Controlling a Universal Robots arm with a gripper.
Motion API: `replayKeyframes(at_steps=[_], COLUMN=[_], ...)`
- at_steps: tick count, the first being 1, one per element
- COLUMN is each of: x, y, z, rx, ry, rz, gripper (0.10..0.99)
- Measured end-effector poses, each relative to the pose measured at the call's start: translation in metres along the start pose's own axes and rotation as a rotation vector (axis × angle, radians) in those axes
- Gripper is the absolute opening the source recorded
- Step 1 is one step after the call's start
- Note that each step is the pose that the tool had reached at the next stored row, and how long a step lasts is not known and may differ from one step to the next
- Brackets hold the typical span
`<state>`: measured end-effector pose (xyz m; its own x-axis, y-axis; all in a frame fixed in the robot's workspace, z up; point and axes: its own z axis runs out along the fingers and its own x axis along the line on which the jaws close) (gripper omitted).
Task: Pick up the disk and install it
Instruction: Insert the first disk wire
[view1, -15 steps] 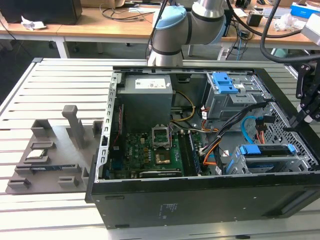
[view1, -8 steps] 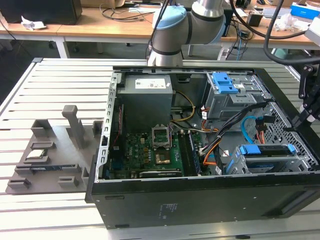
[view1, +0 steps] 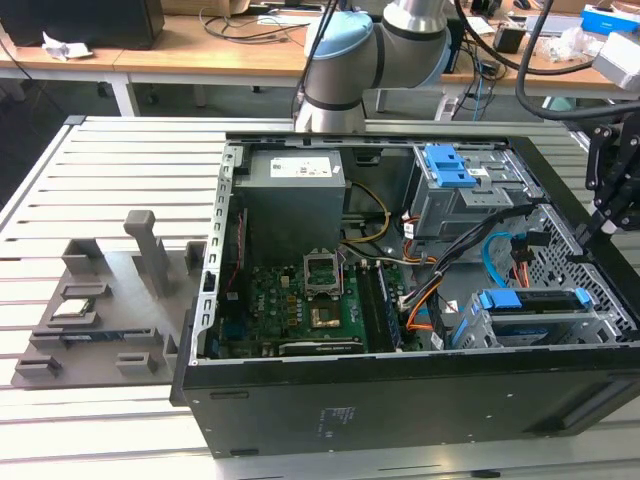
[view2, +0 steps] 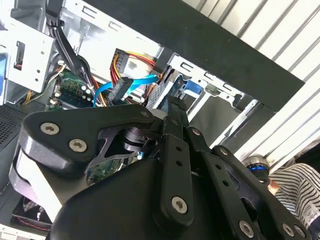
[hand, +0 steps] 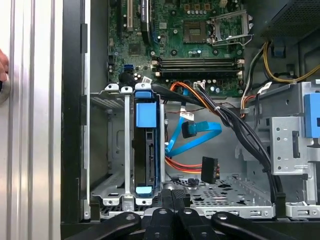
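The disk (hand: 149, 155) stands on edge in the drive cage (hand: 126, 150), at four o'clock of the case (view1: 400, 420) in the exterior view, seemingly seated by its blue rail (hand: 147, 114), while the gripper (view1: 584, 235), jaws closed on nothing, hangs at three o'clock.

Disk (hand: 149, 150) in blue carrier, standing on edge, seated in metal drive cage (hand: 107, 145)
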<state>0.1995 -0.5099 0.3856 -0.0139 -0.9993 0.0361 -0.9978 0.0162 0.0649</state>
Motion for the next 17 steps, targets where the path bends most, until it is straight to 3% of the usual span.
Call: replayKeyframes(at_steps=[3,5,6,12,17], x=[-0.0064,-0.015,-0.0219,-0.0435,-0.0515], y=[0.0075,0.0096,0.0098,0.0101,0.01], z=[0.0021,0.0033,0.0042,0.0068,0.0124], rx=[0.0,0.0,0.0,0.0,0.0], ry=[0.0001,0.0,-0.0002,0.0,-0.0001], rz=[0.0,0.0,0.0,0.0,0.0], gripper=[0.106,0.106,0.106,0.106,0.106])
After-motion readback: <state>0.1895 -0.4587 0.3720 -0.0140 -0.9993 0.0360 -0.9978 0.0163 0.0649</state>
